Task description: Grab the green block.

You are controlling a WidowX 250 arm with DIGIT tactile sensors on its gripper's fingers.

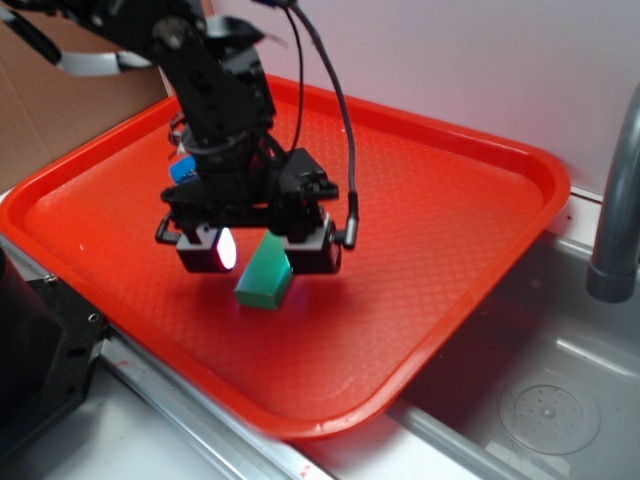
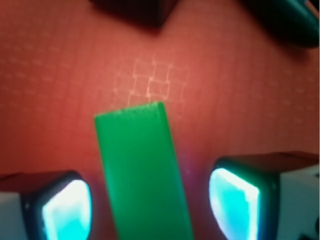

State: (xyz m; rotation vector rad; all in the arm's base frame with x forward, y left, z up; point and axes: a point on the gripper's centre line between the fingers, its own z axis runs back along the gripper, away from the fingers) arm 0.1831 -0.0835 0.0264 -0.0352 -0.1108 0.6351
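Note:
The green block (image 1: 264, 280) lies on the red tray (image 1: 430, 200), a plain matte brick. My gripper (image 1: 262, 255) hangs just over it, open, with one finger on each long side of the block. In the wrist view the green block (image 2: 142, 175) runs up the middle between my two glowing pads (image 2: 67, 210), with a gap of tray showing on each side. Nothing touches the block. My gripper (image 2: 150, 207) straddles it.
A glossy black box (image 2: 132, 10) and a dark teal oblong (image 2: 287, 20) lie beyond the block on the tray. A blue object (image 1: 182, 168) shows behind the arm. A grey tap (image 1: 615, 210) and sink (image 1: 540, 400) are on the right.

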